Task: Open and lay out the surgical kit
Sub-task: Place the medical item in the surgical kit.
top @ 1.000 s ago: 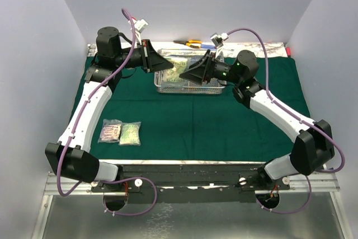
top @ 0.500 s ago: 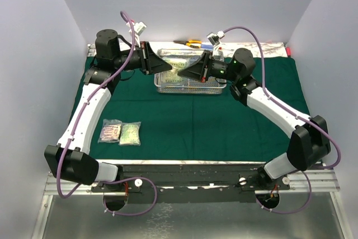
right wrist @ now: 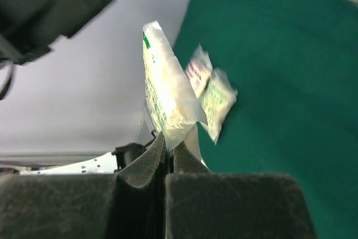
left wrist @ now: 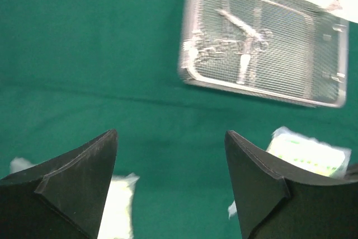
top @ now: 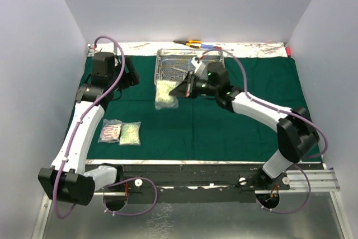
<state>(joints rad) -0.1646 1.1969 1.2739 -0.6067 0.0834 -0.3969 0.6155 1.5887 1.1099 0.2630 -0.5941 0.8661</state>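
The dark green cloth [top: 246, 132] lies spread over the table. On it at the back stands the steel mesh tray [top: 215, 55] [left wrist: 324, 54], with slim steel instruments [left wrist: 241, 38] inside. My right gripper [top: 183, 89] [right wrist: 169, 138] is shut on the corner of a clear packet [top: 166, 94] [right wrist: 163, 96], which hangs just in front of the tray. Two more packets [top: 120, 132] [right wrist: 208, 85] lie side by side at the front left. My left gripper [top: 130, 78] [left wrist: 170, 132] is open and empty above the cloth, left of the tray.
A yellow-handled tool [top: 193, 42] and pens [top: 210, 46] lie on the bare table strip behind the tray. White walls close in the left, back and right sides. The arm bases sit at the near edge.
The right gripper shut on the packet held by the left gripper above the tray and carried it out toward the front left. The left gripper opened and drew back to the left, away from the tray.
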